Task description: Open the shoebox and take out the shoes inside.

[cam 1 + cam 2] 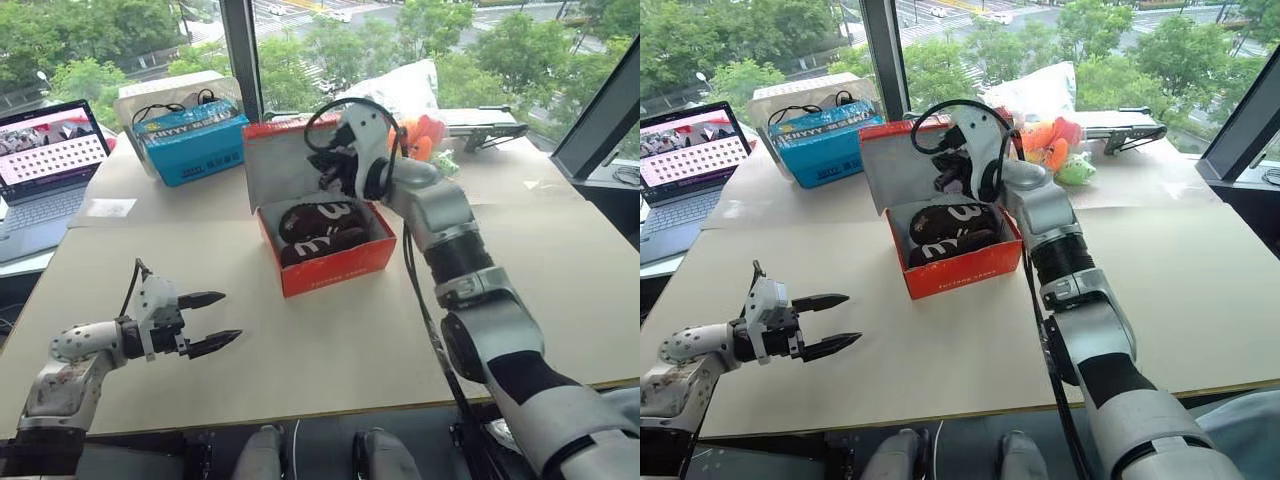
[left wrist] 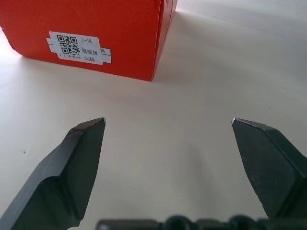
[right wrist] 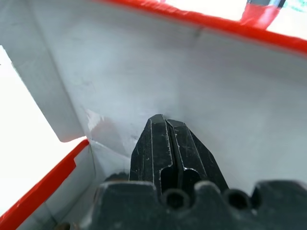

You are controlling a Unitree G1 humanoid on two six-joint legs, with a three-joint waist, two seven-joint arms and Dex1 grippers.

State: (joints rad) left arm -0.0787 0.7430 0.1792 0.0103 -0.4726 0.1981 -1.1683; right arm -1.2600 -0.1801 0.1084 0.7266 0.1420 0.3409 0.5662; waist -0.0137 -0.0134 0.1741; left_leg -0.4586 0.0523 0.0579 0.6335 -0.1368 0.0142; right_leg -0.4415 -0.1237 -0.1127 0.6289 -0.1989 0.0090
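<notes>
The right gripper (image 1: 330, 160) is blocking part of the shoebox (image 1: 335, 265) lid's pale inside; the box wall is hiding the shoes' (image 1: 320, 232) lower halves, their white markings large and plain to see

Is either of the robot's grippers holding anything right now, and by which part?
Nothing is held. The left gripper hovers open over the table. The right gripper, fingers shut together with nothing between them, points at the pale inside of the bright red cardboard shoebox's raised lid.

Beige bench (image 1: 330, 340) carries open red shoebox (image 1: 335, 268), blue box (image 1: 195, 150), laptop (image 1: 40, 175), paper slip (image 1: 110, 208), plush toys (image 1: 1058, 150).
</notes>
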